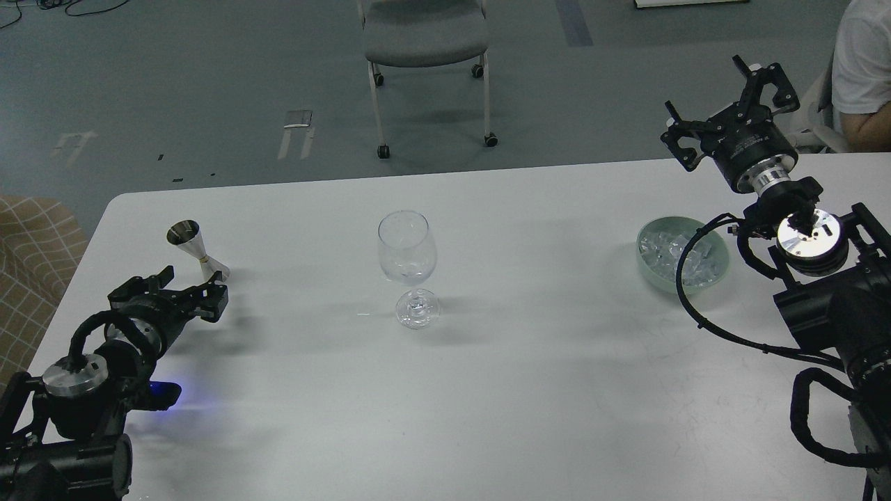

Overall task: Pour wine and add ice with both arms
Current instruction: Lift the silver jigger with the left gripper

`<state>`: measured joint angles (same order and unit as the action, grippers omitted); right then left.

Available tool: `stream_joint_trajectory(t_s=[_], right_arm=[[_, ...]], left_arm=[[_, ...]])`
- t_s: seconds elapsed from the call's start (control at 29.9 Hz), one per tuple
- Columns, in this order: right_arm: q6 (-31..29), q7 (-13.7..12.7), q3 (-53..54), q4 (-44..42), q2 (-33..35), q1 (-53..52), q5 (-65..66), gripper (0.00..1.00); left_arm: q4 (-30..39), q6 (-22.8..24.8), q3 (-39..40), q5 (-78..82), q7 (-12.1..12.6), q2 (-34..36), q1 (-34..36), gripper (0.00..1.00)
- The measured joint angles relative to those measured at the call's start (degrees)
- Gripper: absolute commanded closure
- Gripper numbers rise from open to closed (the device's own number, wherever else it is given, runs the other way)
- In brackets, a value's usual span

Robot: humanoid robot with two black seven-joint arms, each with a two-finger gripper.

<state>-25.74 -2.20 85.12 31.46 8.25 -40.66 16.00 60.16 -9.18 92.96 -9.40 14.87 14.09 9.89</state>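
Note:
A clear stemmed wine glass [408, 252] stands upright at the table's middle and looks empty. A small steel jigger [194, 248] stands at the far left; any wine in it is hidden. My left gripper [191, 289] is open, low over the table, its fingertips just in front of the jigger's base. A pale green bowl [720, 270] at the right holds several clear ice cubes [674, 252]. My right gripper [727, 104] is open and empty, raised above and behind the bowl.
The white table [529, 390] ends at its far edge just behind the right gripper. A grey wheeled chair [424, 35] stands on the floor beyond. A person in white [863, 69] sits at the far right. A beige checked seat [28, 264] is at the left.

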Motion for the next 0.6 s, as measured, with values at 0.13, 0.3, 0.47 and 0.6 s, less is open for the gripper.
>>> stream_joint_trajectory(t_s=[0.13,0.3,0.47,0.6], right_arm=[[0.00,0.00,0.00,0.00,0.00,0.12,0.00,0.00],[0.08,0.00,0.00,0.00,-0.05,0.09,0.00,0.00],[0.09,0.00,-0.03,0.00,0.05,-0.14,0.00,0.00],[0.09,0.00,-0.03,0.00,0.47,-0.02,0.02,0.00]], left_arm=[[-0.86,-0.05,0.00,-0.01,0.03,-0.01,0.91,0.26],[-3.72,-0.01,-0.05,-0.01,0.06,-0.25,2.44,0.26],[-8.38,0.69,-0.07,0.00,0.07,-0.01,5.51,0.26],[-10.01,1.11,-0.11,0.07,0.16,0.12,6.87,0.26]])
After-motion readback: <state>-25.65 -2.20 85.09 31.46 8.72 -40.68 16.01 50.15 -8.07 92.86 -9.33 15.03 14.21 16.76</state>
